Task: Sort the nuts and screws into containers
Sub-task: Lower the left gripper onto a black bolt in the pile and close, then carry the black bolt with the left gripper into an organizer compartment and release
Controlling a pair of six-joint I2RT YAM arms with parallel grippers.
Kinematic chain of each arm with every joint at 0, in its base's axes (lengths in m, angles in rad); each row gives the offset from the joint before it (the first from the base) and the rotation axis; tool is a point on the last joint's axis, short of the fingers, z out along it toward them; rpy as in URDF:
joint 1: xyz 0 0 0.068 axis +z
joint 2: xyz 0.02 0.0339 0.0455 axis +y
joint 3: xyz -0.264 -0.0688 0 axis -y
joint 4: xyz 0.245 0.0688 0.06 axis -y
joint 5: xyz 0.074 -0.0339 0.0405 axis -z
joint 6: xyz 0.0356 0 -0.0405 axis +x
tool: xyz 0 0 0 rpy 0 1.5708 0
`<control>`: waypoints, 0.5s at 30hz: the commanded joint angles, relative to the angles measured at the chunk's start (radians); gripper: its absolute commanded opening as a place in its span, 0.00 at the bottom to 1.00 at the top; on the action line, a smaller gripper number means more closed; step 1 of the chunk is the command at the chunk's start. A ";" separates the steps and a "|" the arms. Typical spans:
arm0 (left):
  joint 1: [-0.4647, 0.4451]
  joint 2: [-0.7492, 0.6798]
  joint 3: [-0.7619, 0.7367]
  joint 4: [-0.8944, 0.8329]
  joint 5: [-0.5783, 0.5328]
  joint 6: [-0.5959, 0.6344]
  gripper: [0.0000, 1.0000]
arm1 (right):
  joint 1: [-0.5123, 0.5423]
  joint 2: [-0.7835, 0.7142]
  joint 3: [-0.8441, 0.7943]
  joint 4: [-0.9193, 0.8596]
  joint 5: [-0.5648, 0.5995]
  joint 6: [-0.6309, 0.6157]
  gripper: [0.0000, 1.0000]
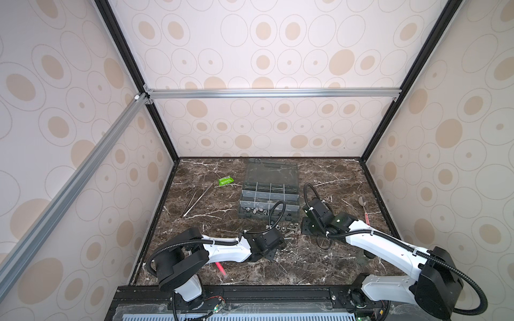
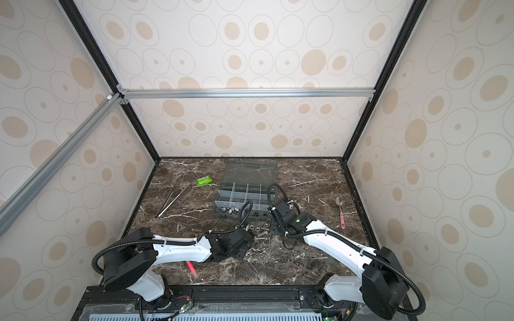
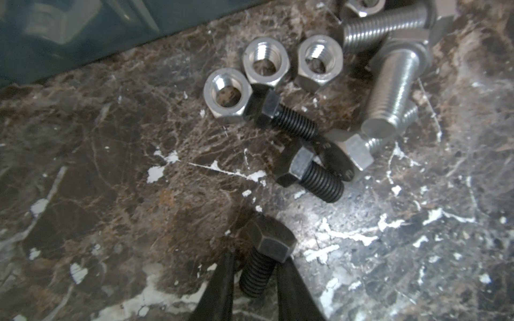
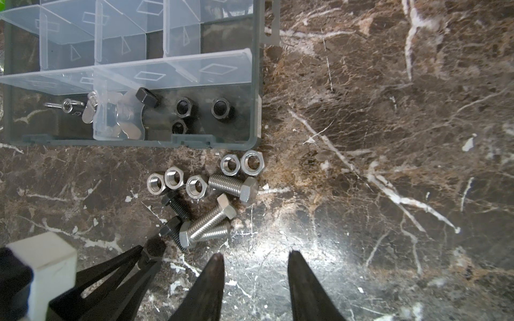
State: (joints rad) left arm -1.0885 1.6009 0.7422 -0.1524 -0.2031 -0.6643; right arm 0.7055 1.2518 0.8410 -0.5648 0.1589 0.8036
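Left claw (image 3: 257, 264) is closing around a black screw's shank on the marble worktop (image 3: 111, 166), head left clear, apparently ready for the carry to the organiser box (image 4: 257, 83), whose near corner compartment (image 4: 240, 125) already holds black nuts (image 4: 183, 107). Right claw (image 4: 256, 257) hangs spread and empty beside the unsorted silver nuts (image 4: 173, 178) and silver screws (image 4: 211, 219).

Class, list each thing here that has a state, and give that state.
Organiser box lid: open.
Left end effector: part open, closing on a black screw.
Right end effector: open, empty.
Silver nuts: loose on the table.
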 commanded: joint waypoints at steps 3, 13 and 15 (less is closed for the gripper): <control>-0.009 0.010 -0.024 -0.020 0.018 0.000 0.17 | -0.001 -0.006 -0.019 -0.020 0.023 0.017 0.42; -0.007 -0.062 0.001 -0.029 -0.016 0.035 0.09 | -0.001 -0.016 -0.006 -0.036 0.029 0.008 0.41; 0.003 -0.095 0.022 -0.027 -0.025 0.060 0.09 | 0.000 -0.030 -0.005 -0.045 0.038 0.003 0.41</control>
State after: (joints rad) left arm -1.0882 1.5642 0.7357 -0.1608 -0.2054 -0.6445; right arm 0.7055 1.2491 0.8368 -0.5697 0.1642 0.8032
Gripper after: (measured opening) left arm 0.138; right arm 0.414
